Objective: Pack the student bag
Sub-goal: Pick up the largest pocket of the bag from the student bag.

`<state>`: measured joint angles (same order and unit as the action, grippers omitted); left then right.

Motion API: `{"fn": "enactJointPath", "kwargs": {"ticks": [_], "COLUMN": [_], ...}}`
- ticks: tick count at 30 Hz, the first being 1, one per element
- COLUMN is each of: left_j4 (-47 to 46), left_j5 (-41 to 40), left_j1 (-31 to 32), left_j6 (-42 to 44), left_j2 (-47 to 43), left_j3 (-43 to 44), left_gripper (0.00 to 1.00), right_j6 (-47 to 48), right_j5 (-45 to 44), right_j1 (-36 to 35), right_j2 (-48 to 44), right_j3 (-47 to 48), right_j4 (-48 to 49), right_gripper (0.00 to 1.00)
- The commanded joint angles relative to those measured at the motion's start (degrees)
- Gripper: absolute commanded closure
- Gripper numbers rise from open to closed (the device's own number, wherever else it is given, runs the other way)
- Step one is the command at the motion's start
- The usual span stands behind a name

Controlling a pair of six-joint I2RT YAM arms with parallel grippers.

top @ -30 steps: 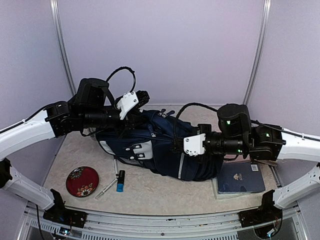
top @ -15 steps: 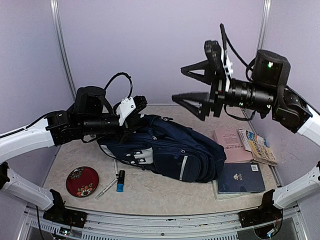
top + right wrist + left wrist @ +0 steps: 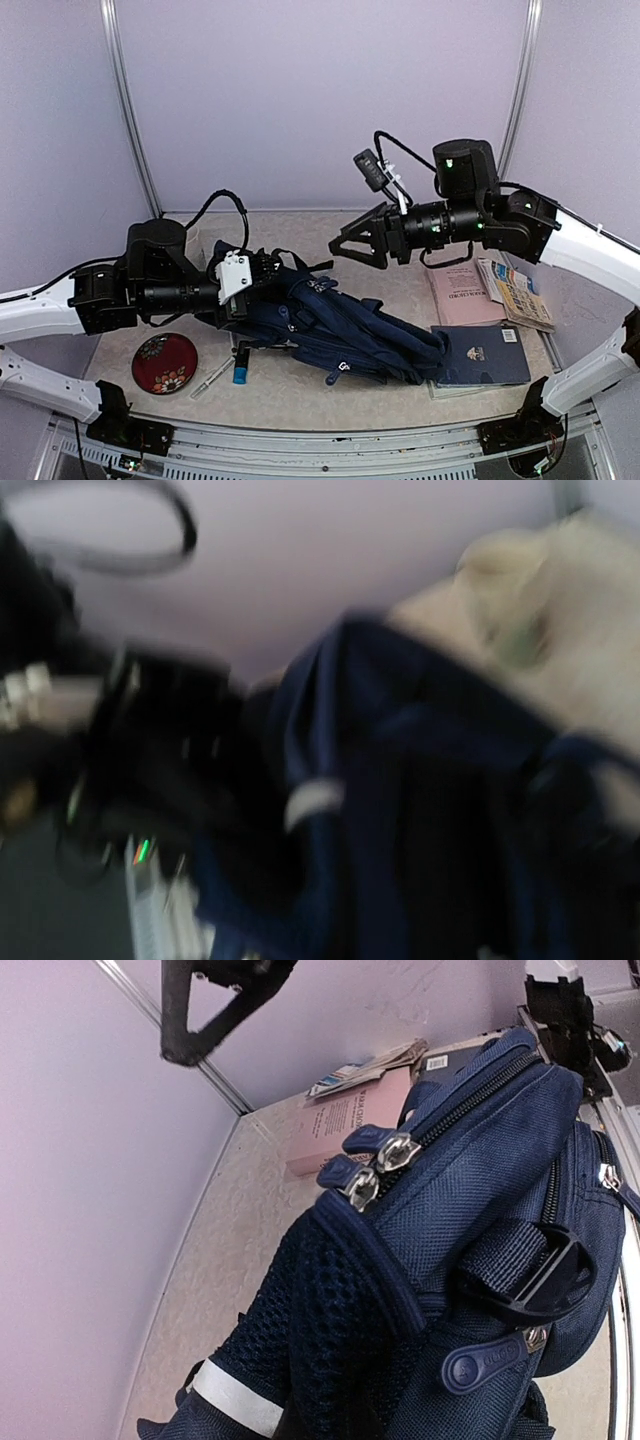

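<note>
Left gripper [image 3: 258, 275] is pinching the student bag [image 3: 340, 335] while the right gripper [image 3: 352, 245] is hanging open above it.

The navy bag is lying on its side across the middle of the table [image 3: 300, 390], its right end overlapping a dark blue notebook [image 3: 487, 355]. The left jaws are closed tight on fabric at the bag's left end, probably the mesh back panel, though the wrist view is too close to be sure. The right fingers are standing well spread in the air, holding nothing. A pink book [image 3: 455, 292] and a magazine [image 3: 513, 293] are lying behind the notebook; a red dish [image 3: 164, 362], a pen [image 3: 212, 378] and a blue marker [image 3: 241, 363] are sitting near the left front.
</note>
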<state>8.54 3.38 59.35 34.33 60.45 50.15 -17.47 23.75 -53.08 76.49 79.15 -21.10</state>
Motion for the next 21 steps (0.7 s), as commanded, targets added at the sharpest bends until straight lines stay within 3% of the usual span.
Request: {"fn": "enactJointPath", "kwargs": {"ticks": [1,5,11,21], "left_j4": [2.5,4.1,3.4,3.1], "left_j5": [-3.9,-7.8,-8.1,-9.1], "left_j1": [2.3,4.4,4.7,4.7], "left_j6": [6.0,6.8,6.9,6.5], "left_j2": [0.2,1.2,1.7,2.0], "left_j3": [-1.6,-1.4,-1.6,-1.5], "left_gripper": [1.00,1.00,1.00,1.00], "right_j6": [3.9,6.1,7.9,6.8], "right_j5": [9.8,15.4,15.6,18.7], "right_j1": [-0.9,-1.0,-1.2,-2.1], "right_j2": [-0.7,-0.6,1.5,4.9], "right_j3": [-5.7,-8.6,-10.8,-11.1], "right_j4": [-0.4,-1.0,-0.7,6.9], "right_gripper": [0.37,0.38,0.38,0.54]}}
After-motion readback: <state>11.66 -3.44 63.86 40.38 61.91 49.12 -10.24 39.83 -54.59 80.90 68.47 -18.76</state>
